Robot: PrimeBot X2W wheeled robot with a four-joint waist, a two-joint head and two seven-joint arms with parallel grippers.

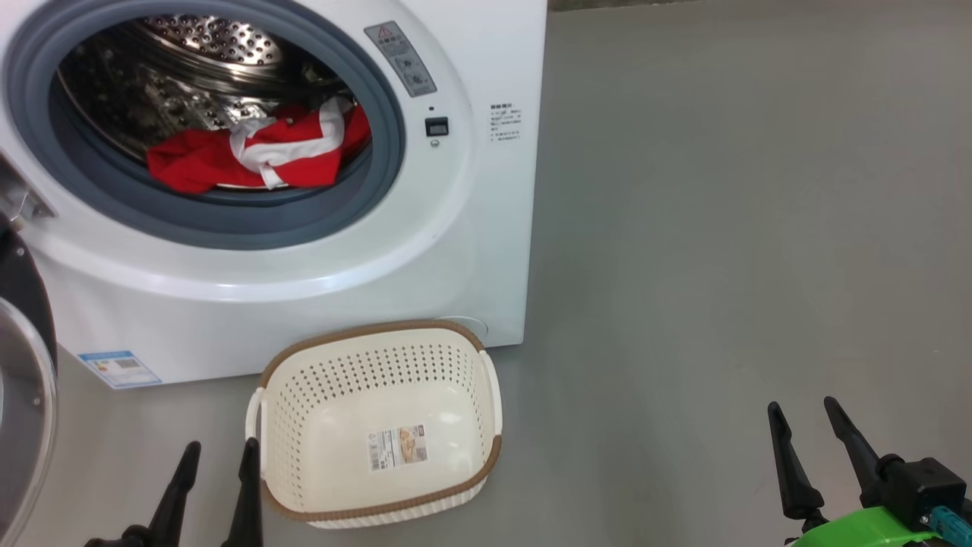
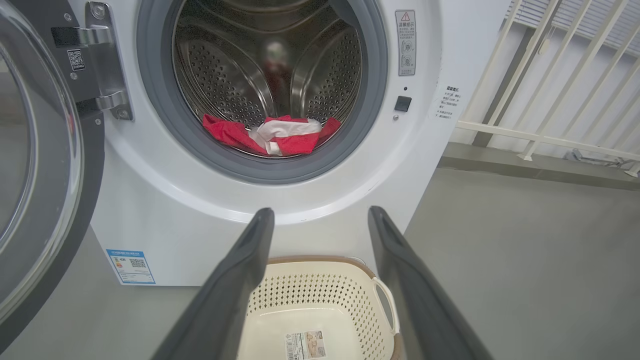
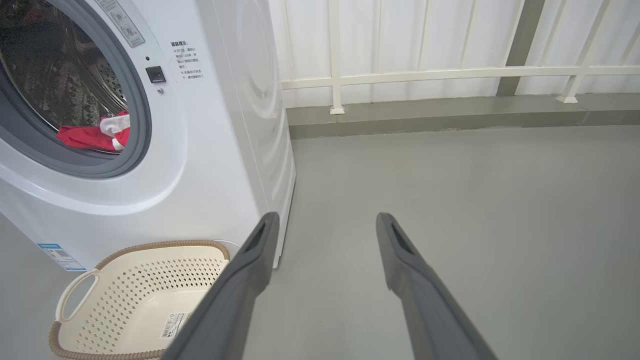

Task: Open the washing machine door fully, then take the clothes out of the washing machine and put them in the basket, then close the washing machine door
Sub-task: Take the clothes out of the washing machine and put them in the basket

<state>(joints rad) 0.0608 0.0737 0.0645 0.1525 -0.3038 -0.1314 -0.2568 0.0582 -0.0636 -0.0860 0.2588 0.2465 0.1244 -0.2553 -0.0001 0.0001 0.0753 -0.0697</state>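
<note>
A bare grey floor (image 1: 721, 266) runs back to a white railing (image 3: 430, 75). In the head view the washing machine (image 1: 319, 296) stands at ten o'clock, with its door (image 1: 23, 304) swung wide open at nine o'clock. The clothes (image 1: 258, 156), red with white trim, lie at the front of the steel drum. The basket (image 1: 364, 376) sits on the floor at six o'clock, just before the machine. The left gripper (image 1: 222, 447) is at seven o'clock, just beside the basket. The right gripper (image 1: 802, 406) is at four o'clock, well apart from it. Both are spread wide and hold nothing.
</note>
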